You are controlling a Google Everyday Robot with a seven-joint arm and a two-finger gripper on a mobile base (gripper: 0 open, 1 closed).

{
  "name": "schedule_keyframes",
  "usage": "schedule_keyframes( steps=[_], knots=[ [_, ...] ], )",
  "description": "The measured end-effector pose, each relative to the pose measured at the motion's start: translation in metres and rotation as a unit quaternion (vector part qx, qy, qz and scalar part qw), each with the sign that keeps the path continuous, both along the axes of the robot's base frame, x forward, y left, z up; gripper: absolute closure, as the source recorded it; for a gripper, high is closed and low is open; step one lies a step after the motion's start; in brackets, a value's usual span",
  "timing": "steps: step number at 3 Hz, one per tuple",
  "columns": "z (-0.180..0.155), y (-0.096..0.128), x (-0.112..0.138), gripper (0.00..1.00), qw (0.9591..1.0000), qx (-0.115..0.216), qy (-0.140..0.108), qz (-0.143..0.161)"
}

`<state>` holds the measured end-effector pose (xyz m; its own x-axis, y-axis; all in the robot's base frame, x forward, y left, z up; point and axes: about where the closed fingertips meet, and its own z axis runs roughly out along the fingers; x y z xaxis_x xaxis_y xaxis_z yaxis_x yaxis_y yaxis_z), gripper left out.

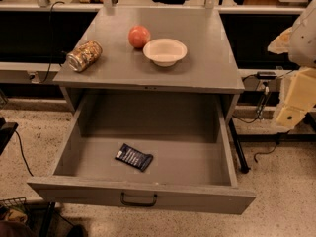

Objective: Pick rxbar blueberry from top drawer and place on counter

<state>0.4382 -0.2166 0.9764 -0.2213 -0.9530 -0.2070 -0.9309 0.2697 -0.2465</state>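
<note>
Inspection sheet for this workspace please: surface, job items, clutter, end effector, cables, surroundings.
Surface: grey counter, three objects on it.
Job's things: rxbar blueberry flat on the floor of the open top drawer, towards its front.
Clutter: can on its side, counter's left; red round fruit beside white bowl.
End effector: right edge of view, right of the counter, outside the drawer.
Cables: black cable left of the counter; more cables at its right.
Surroundings: speckled floor.
</note>
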Motion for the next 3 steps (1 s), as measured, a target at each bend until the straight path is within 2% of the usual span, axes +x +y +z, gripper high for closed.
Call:
schedule_keyframes(
  steps=[1, 2, 3],
  knots=[
    [0.0, 0.0, 0.0, 0.0, 1.0, 0.0, 0.0, 0.0],
    [-0.058, 0.043, 0.025, 0.0, 0.9974, 0.043, 0.03, 0.048],
    [-0.117, 0.118, 0.03, 0.0, 0.988, 0.072, 0.045, 0.129]
  ],
)
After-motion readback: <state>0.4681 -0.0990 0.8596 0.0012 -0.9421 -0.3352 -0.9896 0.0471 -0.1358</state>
